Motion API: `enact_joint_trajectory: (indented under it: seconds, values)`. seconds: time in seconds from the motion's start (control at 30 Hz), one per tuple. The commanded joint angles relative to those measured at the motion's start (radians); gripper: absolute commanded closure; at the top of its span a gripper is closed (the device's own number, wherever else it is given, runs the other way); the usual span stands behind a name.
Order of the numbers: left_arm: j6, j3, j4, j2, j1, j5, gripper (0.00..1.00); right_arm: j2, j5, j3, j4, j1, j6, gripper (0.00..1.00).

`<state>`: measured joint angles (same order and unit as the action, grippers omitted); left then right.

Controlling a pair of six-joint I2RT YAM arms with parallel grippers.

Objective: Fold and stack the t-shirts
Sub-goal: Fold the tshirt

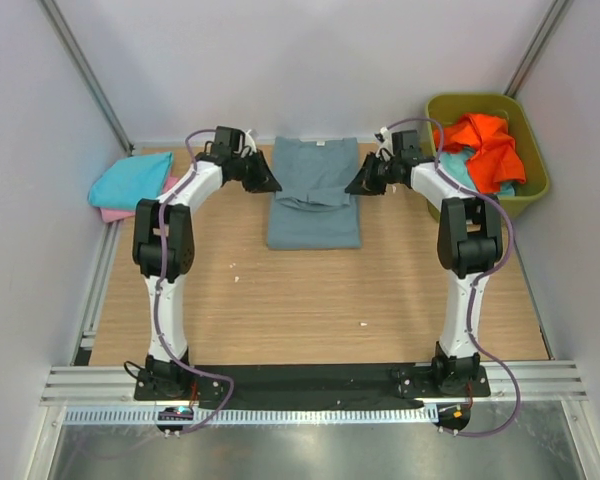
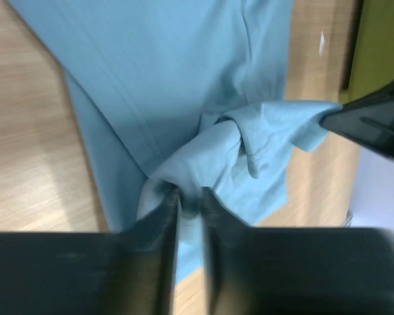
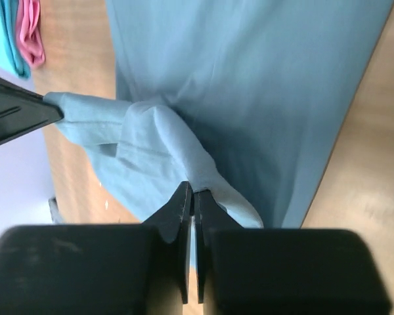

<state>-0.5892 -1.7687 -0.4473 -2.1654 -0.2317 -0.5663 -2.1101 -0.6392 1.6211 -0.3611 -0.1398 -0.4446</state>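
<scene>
The grey-blue t-shirt [image 1: 315, 215] lies partly folded on the wooden table, its middle bunched into a raised fold. My left gripper [image 1: 268, 181] is at its left edge and my right gripper [image 1: 358, 184] at its right edge, facing each other. In the left wrist view the left gripper [image 2: 189, 193] is shut on a bunched fold of the shirt [image 2: 171, 79]. In the right wrist view the right gripper [image 3: 194, 191] pinches a ridge of the same cloth [image 3: 262, 85] at its tips. The cloth is stretched between the two grippers.
A turquoise shirt [image 1: 130, 180] lies folded on a pink one [image 1: 115, 213] at the table's left edge. An olive-green tub [image 1: 475, 100] at the back right holds an orange shirt [image 1: 485, 145] and a light blue one [image 1: 460, 170]. Walls stand on three sides.
</scene>
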Motion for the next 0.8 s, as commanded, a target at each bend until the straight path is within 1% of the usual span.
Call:
enact_joint_trajectory:
  seconds: [0.0,0.03,0.07,0.1,0.17,0.23,0.27,0.3,0.37,0.4,0.43,0.47,0.53,0.63,0.67,0.77]
  values:
    - [0.074,-0.097,0.012,-0.034,0.014,0.103,0.76,-0.044,0.042,0.137,0.019,0.006,0.037,0.83]
    - [0.080,-0.110,0.007,-0.037,0.014,0.129,0.61,-0.047,0.074,0.147,0.019,0.008,0.032,0.70]
    - [0.084,-0.113,-0.016,-0.036,0.014,0.167,0.51,-0.041,0.078,0.160,0.011,0.012,0.035,0.56]
    - [0.098,-0.115,-0.028,-0.028,0.015,0.177,0.42,-0.033,0.078,0.160,0.005,0.017,0.037,0.51]
    - [0.112,-0.094,-0.056,0.008,0.017,0.180,0.40,-0.005,0.084,0.132,-0.006,0.025,0.040,0.41]
    - [0.105,-0.069,-0.065,0.044,0.022,0.177,0.39,0.050,0.050,0.102,0.004,0.034,0.029,0.41]
    - [0.101,-0.036,-0.067,0.085,0.020,0.160,0.39,0.067,0.033,0.070,0.005,0.032,0.021,0.42]
    - [0.101,-0.019,-0.065,0.102,0.020,0.098,0.41,0.084,0.020,0.050,0.010,0.034,0.006,0.42]
    - [0.060,0.049,-0.042,0.143,0.020,0.044,0.42,0.125,-0.003,-0.005,0.025,0.023,-0.025,0.43]
    - [0.034,0.078,-0.021,0.151,0.017,-0.037,0.43,0.142,-0.004,-0.018,0.021,0.017,-0.019,0.43]
    - [-0.012,0.100,0.002,0.153,0.015,-0.097,0.46,0.148,-0.004,-0.027,0.005,-0.006,-0.008,0.44]
    - [-0.038,0.147,0.046,0.150,0.009,-0.142,0.51,0.148,-0.007,-0.049,0.002,-0.017,0.007,0.44]
    - [-0.092,0.190,0.093,0.142,-0.017,-0.214,0.53,0.141,-0.011,-0.069,0.019,-0.050,0.009,0.44]
    - [-0.123,0.267,0.191,0.125,-0.067,-0.210,0.51,0.119,-0.008,-0.084,0.065,-0.087,-0.011,0.44]
    - [-0.120,0.270,0.215,0.116,-0.078,-0.207,0.51,0.089,-0.011,-0.064,0.065,-0.115,-0.016,0.44]
    - [-0.107,0.258,0.229,0.062,-0.106,-0.231,0.50,0.001,-0.046,0.002,0.066,-0.142,-0.042,0.45]
